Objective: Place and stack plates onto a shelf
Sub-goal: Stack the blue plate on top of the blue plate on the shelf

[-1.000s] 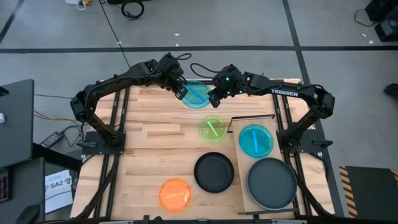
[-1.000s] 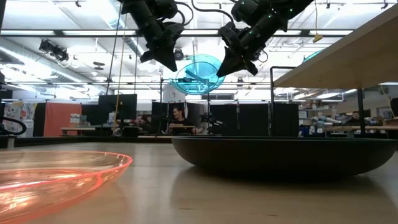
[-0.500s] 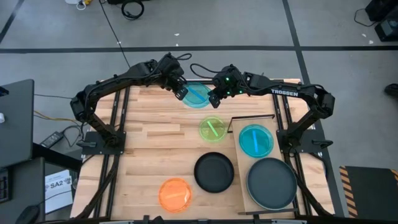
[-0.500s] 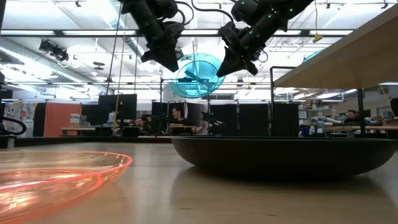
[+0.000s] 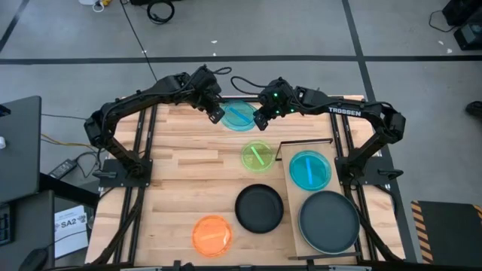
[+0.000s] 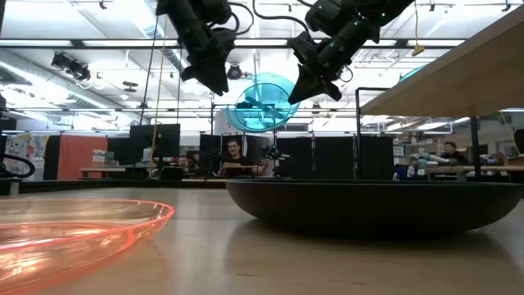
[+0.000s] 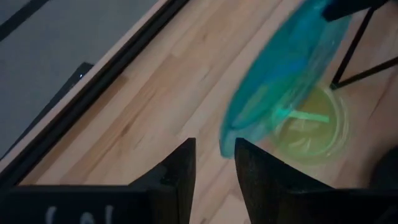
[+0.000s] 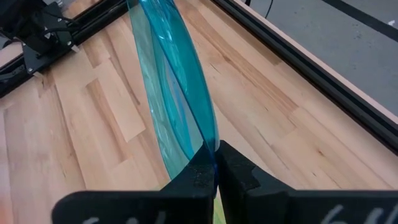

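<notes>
A translucent cyan plate (image 5: 239,115) hangs in the air over the far middle of the table, with my right gripper (image 5: 260,119) shut on its right side. My left gripper (image 5: 216,114) stands open just left of the plate. In the left wrist view the plate's rim (image 7: 227,140) lies just ahead of the gap between the fingers, and I see no touch. The shelf (image 5: 295,190) lies at the near right, bearing a second cyan plate (image 5: 309,169) and a large black plate (image 5: 329,220). My right gripper pinches the plate's rim (image 8: 208,140) between its two fingers, on the side toward the table's right edge. The fingers slant downward from the right. The plate (image 6: 264,104) is lifted clear of the table and tilted, its face partly toward the near edge.
On the tabletop lie a lime green plate (image 5: 258,156), a smaller black plate (image 5: 259,208) and an orange plate (image 5: 212,234). A thin black metal frame (image 5: 305,141) stands at the shelf's far end. The far left of the table (image 5: 173,173) is bare wood.
My left gripper has opened and let go of the cyan plate's left rim, drawing slightly away from it. The plate stays in the air in my right gripper, shifted only a little.
</notes>
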